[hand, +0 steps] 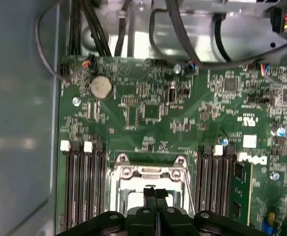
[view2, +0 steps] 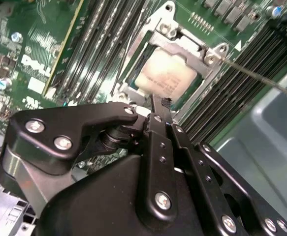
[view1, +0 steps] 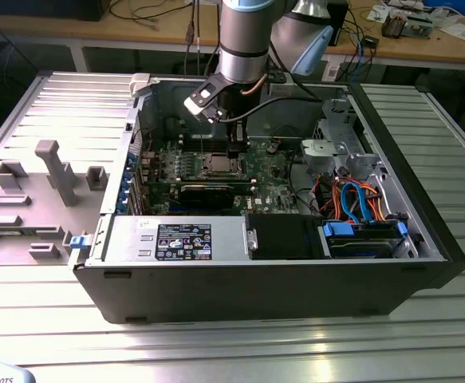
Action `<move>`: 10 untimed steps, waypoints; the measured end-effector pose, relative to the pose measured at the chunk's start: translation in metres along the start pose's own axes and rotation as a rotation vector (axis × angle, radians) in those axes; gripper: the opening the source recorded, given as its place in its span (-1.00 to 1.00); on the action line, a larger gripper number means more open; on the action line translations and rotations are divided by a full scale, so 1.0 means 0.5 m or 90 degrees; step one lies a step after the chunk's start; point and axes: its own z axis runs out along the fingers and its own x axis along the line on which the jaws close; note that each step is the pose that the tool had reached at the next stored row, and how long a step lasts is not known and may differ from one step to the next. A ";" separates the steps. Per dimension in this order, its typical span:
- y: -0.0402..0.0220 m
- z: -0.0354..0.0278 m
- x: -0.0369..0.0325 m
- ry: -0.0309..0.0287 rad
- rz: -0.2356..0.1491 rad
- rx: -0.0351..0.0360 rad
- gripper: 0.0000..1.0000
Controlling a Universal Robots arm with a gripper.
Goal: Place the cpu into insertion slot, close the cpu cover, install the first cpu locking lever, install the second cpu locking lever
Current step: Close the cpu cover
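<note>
The end effector (hand: 155, 192) has its fingers pressed together with nothing between them, the tips just above one edge of the cpu cover (view2: 182, 42). The cover lies down over the cpu (view2: 165, 76), which sits in the insertion slot (view1: 216, 163). A thin locking lever (view2: 254, 74) angles out over the memory slots (view2: 232, 98). The motherboard (hand: 182, 123) lies in the open computer case (view1: 256, 279), near the worktop (view1: 216, 343) centre.

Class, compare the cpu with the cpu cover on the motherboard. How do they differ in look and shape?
The cpu is a solid, dull, pale square; the cpu cover is a shinier open frame. The cpu lies inside the window; the cpu cover runs around it. Both are silvery, squarish and sit on the green motherboard.
</note>
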 end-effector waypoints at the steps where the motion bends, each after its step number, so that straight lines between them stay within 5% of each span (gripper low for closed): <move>1: -0.007 0.001 0.000 0.0001 0.000 0.0000 -0.79; 10: -0.039 0.003 0.002 0.0000 -0.001 0.0000 -0.79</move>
